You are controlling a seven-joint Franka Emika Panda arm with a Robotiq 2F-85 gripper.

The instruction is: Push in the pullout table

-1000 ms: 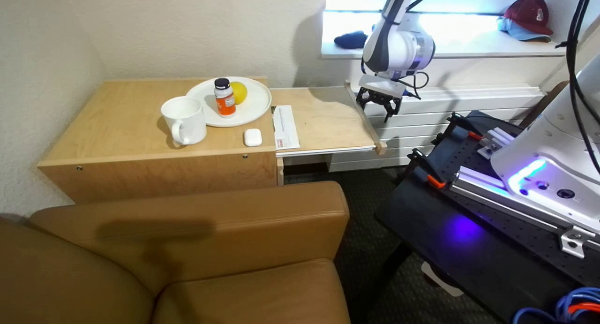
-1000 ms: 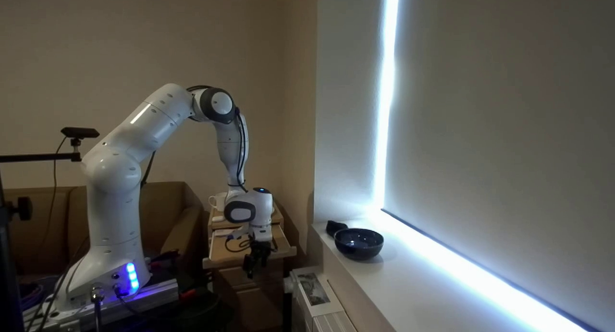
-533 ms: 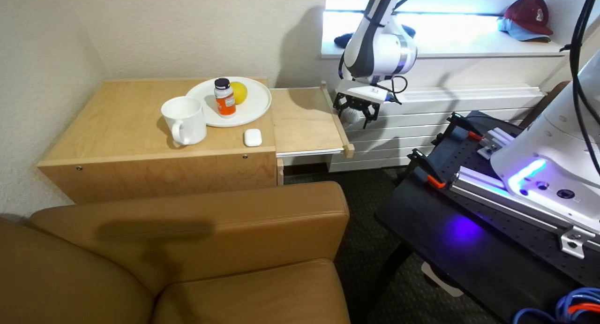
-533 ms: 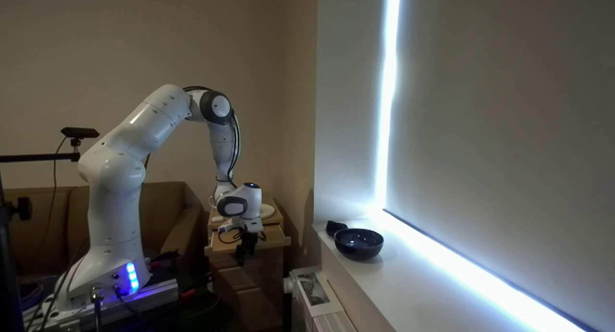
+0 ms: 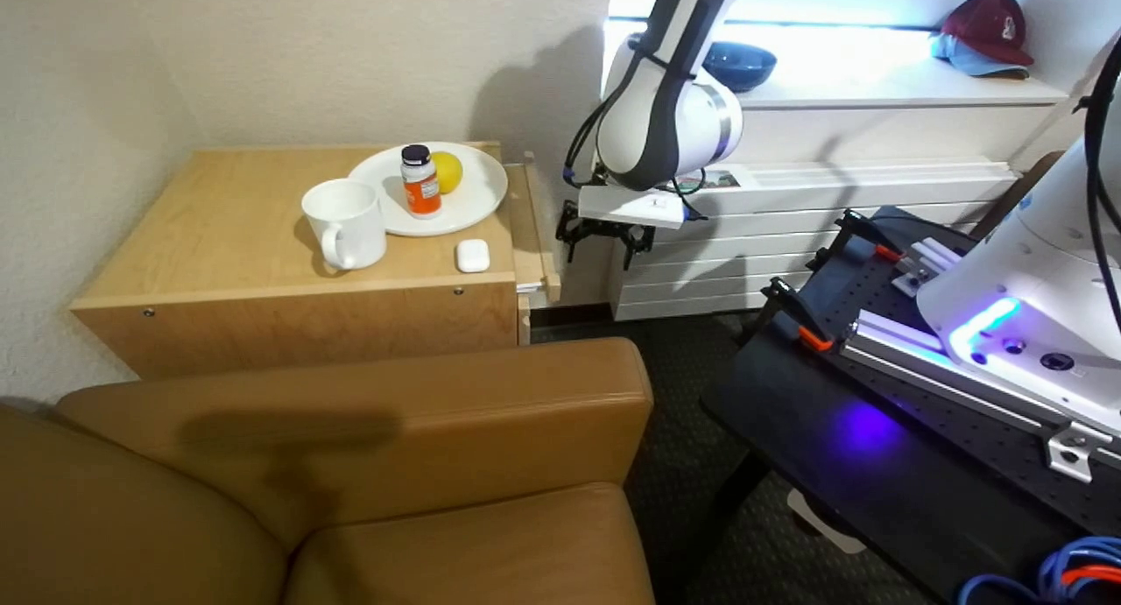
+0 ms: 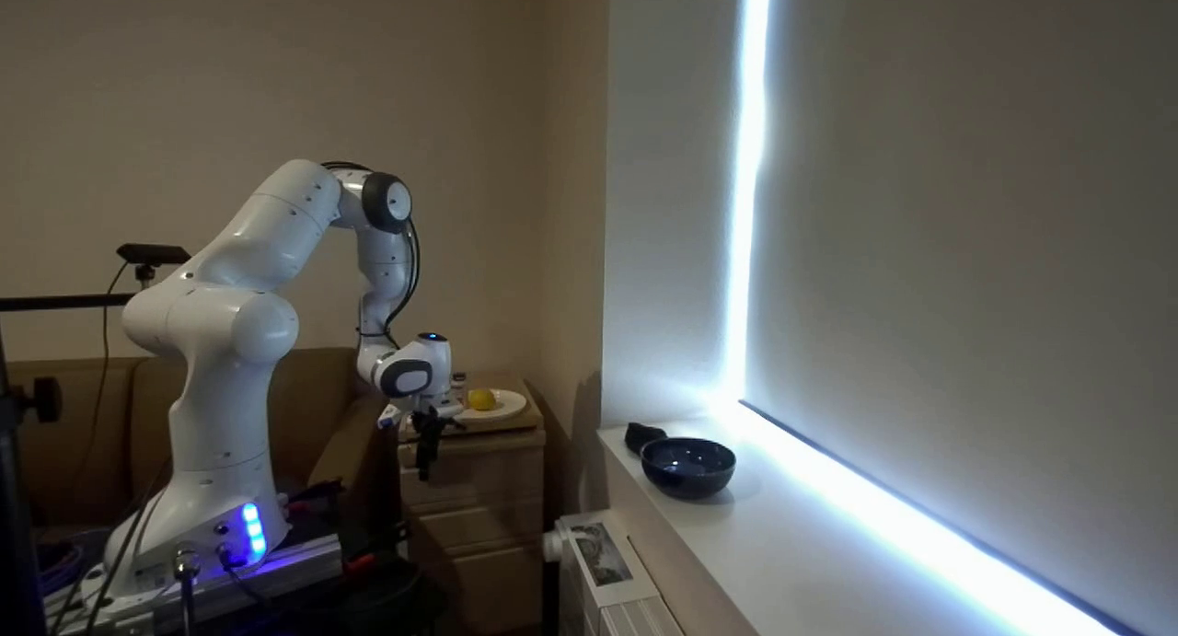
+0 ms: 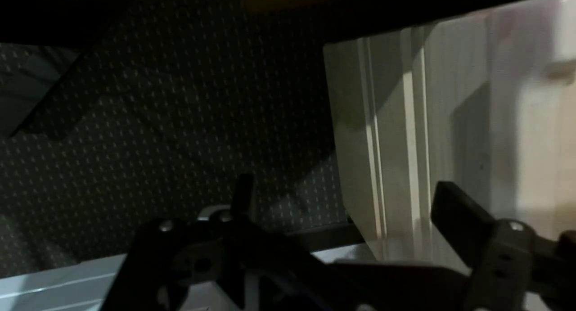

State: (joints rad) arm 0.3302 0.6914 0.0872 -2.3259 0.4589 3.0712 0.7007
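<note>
The pullout table (image 5: pixel 521 211) sits at the end of the bench (image 5: pixel 254 207), a tan wooden cabinet, on the side facing the white radiator (image 5: pixel 841 204). Only a narrow strip of it juts out, flat, with its front rail (image 5: pixel 541 237) along the outer edge. It points straight out from the bench's end, and the long axis of the visible part runs from the back wall (image 5: pixel 350 62) toward the brown leather sofa (image 5: pixel 420 412). How far the board reaches inside is hidden.

The end effector (image 5: pixel 599 262) hangs just beside the front rail, on the radiator side, aimed downward. It is spread: in the wrist view its fingers (image 7: pixel 454 207) stand well apart. Whether any part touches the rail I cannot tell.

On the bench, a white plate (image 5: pixel 484 189) carries an upright pill bottle (image 5: pixel 421 189) and, just beside that, a yellow fruit (image 5: pixel 449 172). A white mug (image 5: pixel 344 220) stands near the plate, handle toward the sofa; a white earbud case (image 5: pixel 473 256) lies near the pullout table. In both exterior views a dark bowl (image 6: pixel 687 466) rests on the window sill (image 6: pixel 782 544); well apart from it lies a maroon cap (image 5: pixel 990 27).
</note>
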